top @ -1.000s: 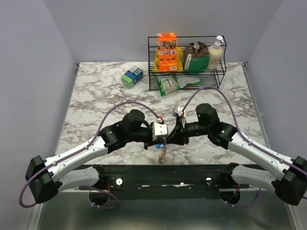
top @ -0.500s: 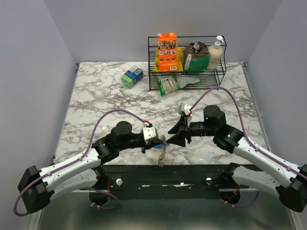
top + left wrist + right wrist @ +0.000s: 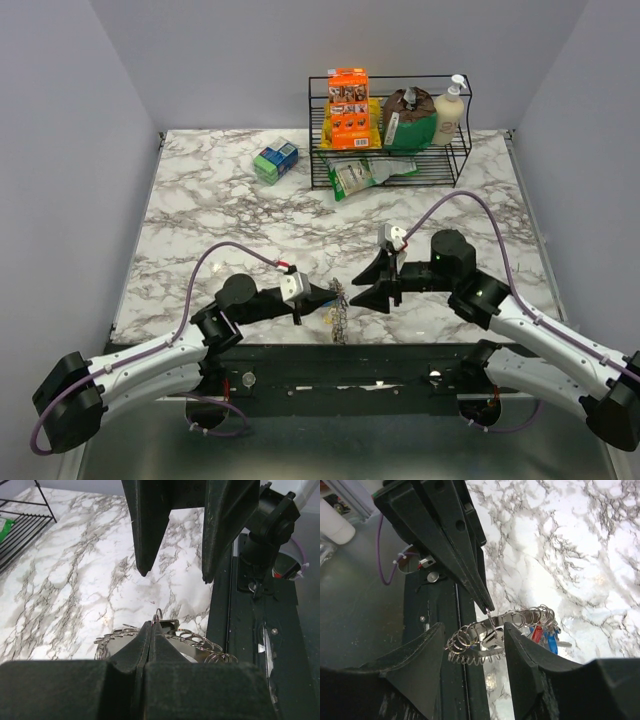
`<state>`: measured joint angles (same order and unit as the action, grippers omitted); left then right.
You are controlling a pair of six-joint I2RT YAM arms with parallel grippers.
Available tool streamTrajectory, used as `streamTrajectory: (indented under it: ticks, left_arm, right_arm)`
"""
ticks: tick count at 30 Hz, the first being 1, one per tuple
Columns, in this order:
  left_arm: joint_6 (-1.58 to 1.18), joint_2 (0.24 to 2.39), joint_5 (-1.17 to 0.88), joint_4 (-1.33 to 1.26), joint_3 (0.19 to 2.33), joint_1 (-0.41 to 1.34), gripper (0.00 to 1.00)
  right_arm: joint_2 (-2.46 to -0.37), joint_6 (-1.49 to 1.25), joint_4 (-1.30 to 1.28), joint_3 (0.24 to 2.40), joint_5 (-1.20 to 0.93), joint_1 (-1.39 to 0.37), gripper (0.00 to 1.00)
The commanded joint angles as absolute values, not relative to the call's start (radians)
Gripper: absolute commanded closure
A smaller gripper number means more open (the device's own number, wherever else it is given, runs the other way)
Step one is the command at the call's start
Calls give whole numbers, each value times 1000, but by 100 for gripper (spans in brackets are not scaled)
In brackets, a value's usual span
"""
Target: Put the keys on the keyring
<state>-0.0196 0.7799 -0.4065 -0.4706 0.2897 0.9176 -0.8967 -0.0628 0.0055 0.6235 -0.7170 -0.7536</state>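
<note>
Slippage is your main risk: the thin silvery coiled metal keyring (image 3: 338, 308) hangs at the white marble table's (image 3: 200, 200) near edge, pinched only by the tightly closed left gripper (image 3: 322, 294), so a nudge could drop it. Red- and blue-headed silver keys (image 3: 544, 634) sit on it. Your right gripper (image 3: 368, 286) stands partly open and empty, just right of it.

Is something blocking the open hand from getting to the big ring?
No, nothing visible is in the way. The keyring hangs from the pinched tips of the left hand, right in front of the open right hand, with only air between them.
</note>
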Motion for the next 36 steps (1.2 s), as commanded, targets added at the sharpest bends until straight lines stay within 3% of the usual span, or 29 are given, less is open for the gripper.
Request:
streamTrajectory:
  ticks: [1,16,20,22,25,31,36]
  left_arm:
    - [-40,746,-440,-721,250,919,100]
    - [-28,741,-532,-778,255,919,100]
    - [-23,739,-534,-775,261,919,100]
    - [-17,739,-534,-773,262,919,100]
    - [-15,738,-535,-769,264,919,100]
    - [-12,736,-532,-772,265,919,100]
    - [-9,742,-532,-775,270,919,100]
  right_arm:
    - [-862,-61,84,601,-772,-759,41]
    - [-925,-63,109,611,-857,-759,46]
    - [-930,-63,109,607,-844,-759,61]
    - [-920,-63,107,603,-819,-759,62]
    - [-901,-64,107,592,-801,-759,71]
    - [-900,-64,104,591,-810,-759,72]
    - [-925,-54,103,597,-836,-759,80]
